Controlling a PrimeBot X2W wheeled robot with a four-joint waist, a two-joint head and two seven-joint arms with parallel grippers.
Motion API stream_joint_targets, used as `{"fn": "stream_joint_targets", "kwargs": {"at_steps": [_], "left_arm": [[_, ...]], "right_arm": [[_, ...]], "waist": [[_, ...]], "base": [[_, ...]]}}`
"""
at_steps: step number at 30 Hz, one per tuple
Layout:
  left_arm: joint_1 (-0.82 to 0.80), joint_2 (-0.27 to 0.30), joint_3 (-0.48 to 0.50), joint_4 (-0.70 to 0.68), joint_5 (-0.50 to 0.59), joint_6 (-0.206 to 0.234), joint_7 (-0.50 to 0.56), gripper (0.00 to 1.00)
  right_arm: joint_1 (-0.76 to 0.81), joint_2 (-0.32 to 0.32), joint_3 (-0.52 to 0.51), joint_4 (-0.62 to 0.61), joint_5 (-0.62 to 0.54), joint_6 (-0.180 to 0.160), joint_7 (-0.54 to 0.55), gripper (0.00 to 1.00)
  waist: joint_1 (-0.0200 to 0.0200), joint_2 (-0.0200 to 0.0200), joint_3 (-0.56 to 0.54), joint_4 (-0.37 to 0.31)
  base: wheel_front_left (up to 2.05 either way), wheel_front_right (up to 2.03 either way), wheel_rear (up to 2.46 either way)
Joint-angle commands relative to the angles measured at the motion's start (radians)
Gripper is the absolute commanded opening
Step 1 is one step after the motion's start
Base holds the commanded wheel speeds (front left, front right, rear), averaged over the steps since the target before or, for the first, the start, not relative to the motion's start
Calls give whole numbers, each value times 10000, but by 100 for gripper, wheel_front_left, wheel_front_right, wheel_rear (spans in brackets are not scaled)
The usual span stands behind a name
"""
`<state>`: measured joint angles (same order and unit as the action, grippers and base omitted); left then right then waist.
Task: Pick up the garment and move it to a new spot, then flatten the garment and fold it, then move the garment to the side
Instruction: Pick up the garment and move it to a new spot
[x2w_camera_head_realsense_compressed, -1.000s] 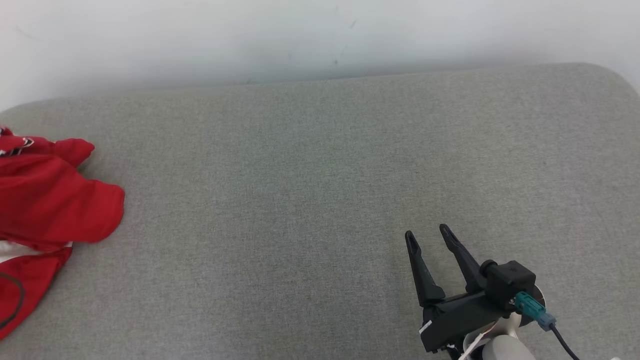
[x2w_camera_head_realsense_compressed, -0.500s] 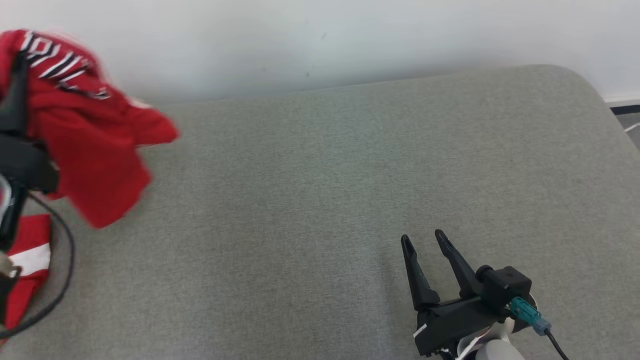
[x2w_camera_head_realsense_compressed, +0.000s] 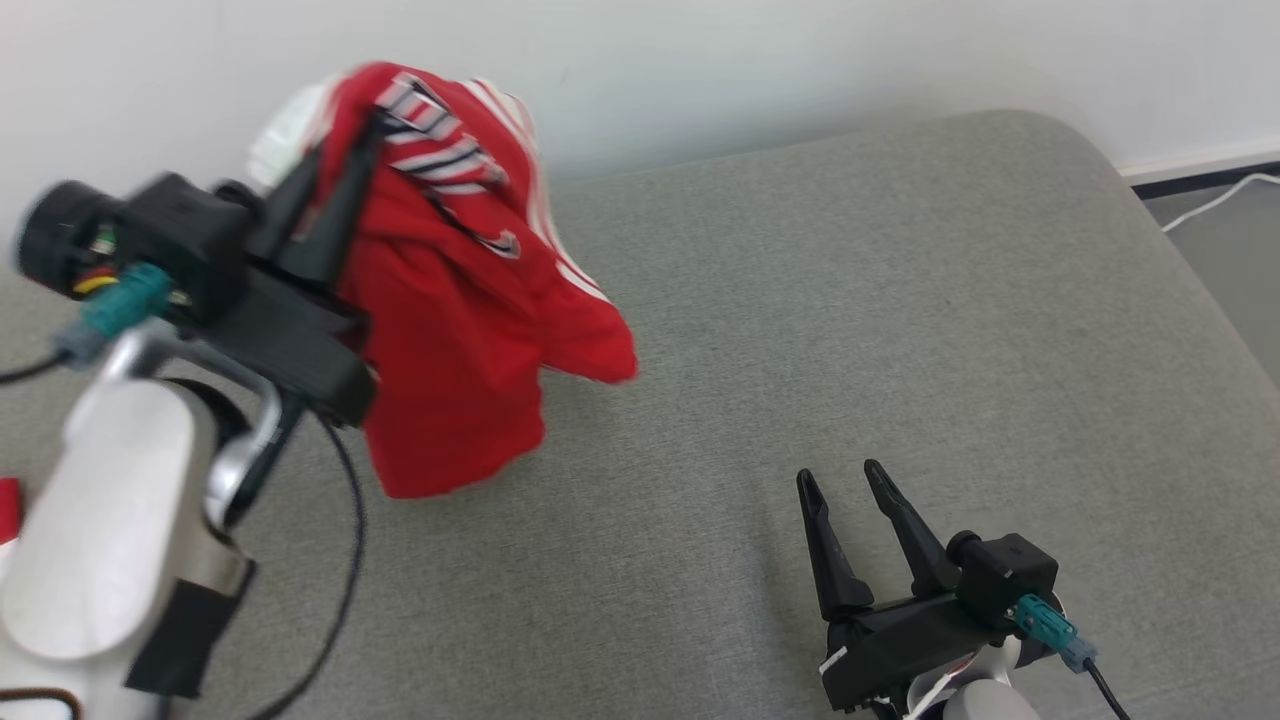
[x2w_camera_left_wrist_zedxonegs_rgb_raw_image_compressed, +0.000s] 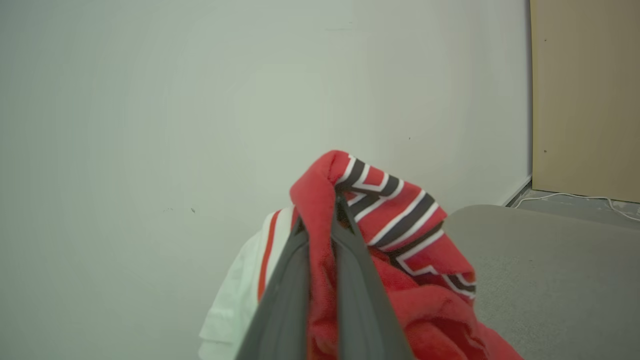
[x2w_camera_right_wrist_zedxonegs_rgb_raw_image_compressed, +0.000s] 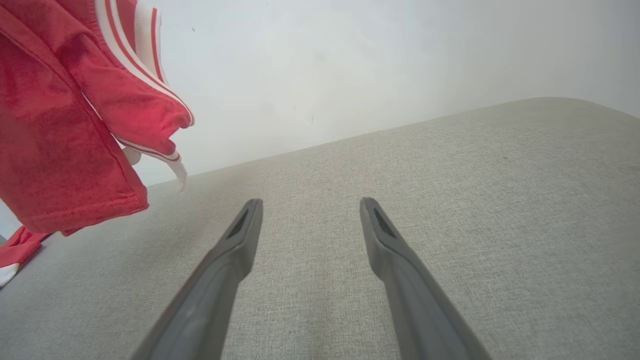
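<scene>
The garment (x2w_camera_head_realsense_compressed: 450, 330), a red jersey with black-and-white striped trim and white parts, hangs bunched in the air above the grey cushion. My left gripper (x2w_camera_head_realsense_compressed: 345, 165) is shut on its upper folds. In the left wrist view the fingers (x2w_camera_left_wrist_zedxonegs_rgb_raw_image_compressed: 280, 295) pinch red cloth of the garment (x2w_camera_left_wrist_zedxonegs_rgb_raw_image_compressed: 395, 215) between them. My right gripper (x2w_camera_head_realsense_compressed: 840, 480) stands open low over the cushion at the lower right, nothing between its fingers. From the right wrist view the garment (x2w_camera_right_wrist_zedxonegs_rgb_raw_image_compressed: 65, 125) dangles at the upper left, well apart from the right gripper (x2w_camera_right_wrist_zedxonegs_rgb_raw_image_compressed: 310, 205).
The grey cushion (x2w_camera_head_realsense_compressed: 850, 300) spreads wide, its rounded corner at the upper right. A white wall (x2w_camera_head_realsense_compressed: 800, 60) runs behind it. A white cable (x2w_camera_head_realsense_compressed: 1215, 200) lies on the floor at the right. More red-and-white cloth (x2w_camera_right_wrist_zedxonegs_rgb_raw_image_compressed: 15, 255) lies at the cushion's left edge.
The left arm has swung in from the left and carried the garment up and rightward. The head camera has shifted too. The right gripper stays open.
</scene>
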<state>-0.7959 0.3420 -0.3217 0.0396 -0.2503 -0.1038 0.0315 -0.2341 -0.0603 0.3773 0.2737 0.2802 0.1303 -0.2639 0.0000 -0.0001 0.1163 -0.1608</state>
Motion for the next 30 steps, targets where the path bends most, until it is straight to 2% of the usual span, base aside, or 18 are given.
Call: {"fn": "stream_joint_targets", "kwargs": {"at_steps": [1, 7, 15, 22, 30], "left_arm": [[147, -33, -63, -115, 15, 0, 22, 0], [630, -662, -906, -655, -53, -8, 112, 0], [1446, -1408, -1639, -425, -250, 182, -200, 0], [2295, -1621, -1767, 488, -436, 418, -811, 0], [2743, -1512, -1671, 1863, -291, 780, -1606, 0]], "right_arm": [[-25, 15, -13, -21, 12, 8, -30, 100], [30, 46, -145, -154, -46, 8, -33, 100], [62, 69, -376, -289, -223, 8, -35, 100], [84, 82, -532, -381, -342, 8, -36, 100], [54, 92, -604, -428, -445, 8, -36, 100]], "waist": [[0, 1, 32, -129], [0, 1, 89, -458], [0, 1, 195, -783], [0, 1, 324, -824], [0, 1, 419, -590]], "base": [[0, 0, 0], [0, 0, 0], [0, 0, 0], [0, 0, 0], [0, 0, 0]]}}
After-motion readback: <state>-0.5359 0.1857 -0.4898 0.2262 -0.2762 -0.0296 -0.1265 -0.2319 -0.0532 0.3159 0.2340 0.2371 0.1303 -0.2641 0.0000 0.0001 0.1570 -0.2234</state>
